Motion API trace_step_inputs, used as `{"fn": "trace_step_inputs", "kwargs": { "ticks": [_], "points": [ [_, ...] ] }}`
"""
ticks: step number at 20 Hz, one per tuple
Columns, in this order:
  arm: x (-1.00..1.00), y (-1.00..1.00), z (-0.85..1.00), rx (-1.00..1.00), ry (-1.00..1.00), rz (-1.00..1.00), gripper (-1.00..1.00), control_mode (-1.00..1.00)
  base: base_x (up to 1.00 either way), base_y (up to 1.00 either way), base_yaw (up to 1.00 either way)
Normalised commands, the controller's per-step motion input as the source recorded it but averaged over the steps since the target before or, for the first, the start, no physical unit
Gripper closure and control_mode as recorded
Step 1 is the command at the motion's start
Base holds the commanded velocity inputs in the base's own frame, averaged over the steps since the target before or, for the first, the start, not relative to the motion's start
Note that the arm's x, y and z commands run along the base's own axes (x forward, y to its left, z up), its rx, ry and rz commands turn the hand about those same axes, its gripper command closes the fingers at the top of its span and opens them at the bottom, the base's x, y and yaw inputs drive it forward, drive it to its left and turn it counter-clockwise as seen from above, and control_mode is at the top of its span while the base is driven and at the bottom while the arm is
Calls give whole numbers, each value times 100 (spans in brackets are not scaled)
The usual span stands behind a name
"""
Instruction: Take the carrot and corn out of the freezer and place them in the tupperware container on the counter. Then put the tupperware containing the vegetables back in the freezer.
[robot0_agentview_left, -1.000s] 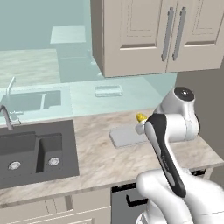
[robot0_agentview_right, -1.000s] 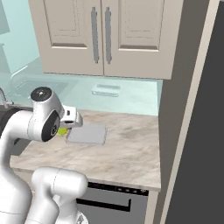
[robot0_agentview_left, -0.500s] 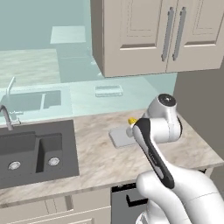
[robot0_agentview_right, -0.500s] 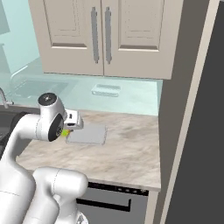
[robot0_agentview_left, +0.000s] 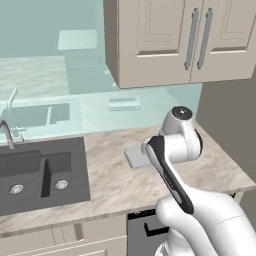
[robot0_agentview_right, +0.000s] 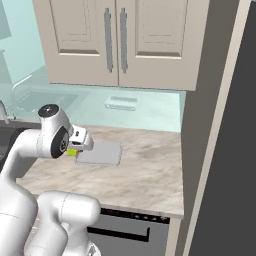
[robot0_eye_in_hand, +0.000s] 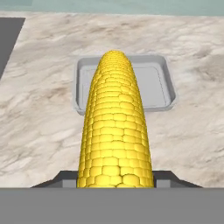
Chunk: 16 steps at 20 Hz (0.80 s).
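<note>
My gripper (robot0_eye_in_hand: 116, 177) is shut on the corn (robot0_eye_in_hand: 114, 127), a yellow cob that points away from the hand toward the tupperware container (robot0_eye_in_hand: 164, 98). The container is a shallow pale-grey tray lying on the marbled counter (robot0_eye_in_hand: 39, 127), with nothing in it where it shows. In the right base view the gripper (robot0_agentview_right: 76, 149) hangs just left of the tupperware container (robot0_agentview_right: 102, 154), and a bit of the corn (robot0_agentview_right: 72, 152) peeks out beneath it. In the left base view the arm covers most of the tupperware container (robot0_agentview_left: 134, 157). The carrot is out of view, and so is the freezer's inside.
A dark double sink (robot0_agentview_left: 35, 172) with a faucet (robot0_agentview_left: 7, 135) is set into the counter to the left. Beige wall cabinets (robot0_agentview_right: 125, 40) hang above. A tall grey fridge wall (robot0_agentview_right: 227, 150) closes the counter on the right. A dishwasher front (robot0_agentview_right: 125, 232) sits below the edge.
The arm has swung a little to the left and lowered slightly, carrying the corn closer to the container's near side. The grip on the corn is unchanged.
</note>
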Motion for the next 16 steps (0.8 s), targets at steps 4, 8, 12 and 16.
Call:
{"fn": "trace_step_inputs", "kwargs": {
  "ticks": [4,8,12,16],
  "points": [
    [6,0,0,4,3,-19,100,-100,0,0,0],
    [18,0,-5,3,0,-18,100,-100,0,0,0],
    [39,0,-3,8,2,-16,100,-100,0,0,0],
    [51,0,-13,9,3,-16,100,-100,0,0,0]
  ]
}}
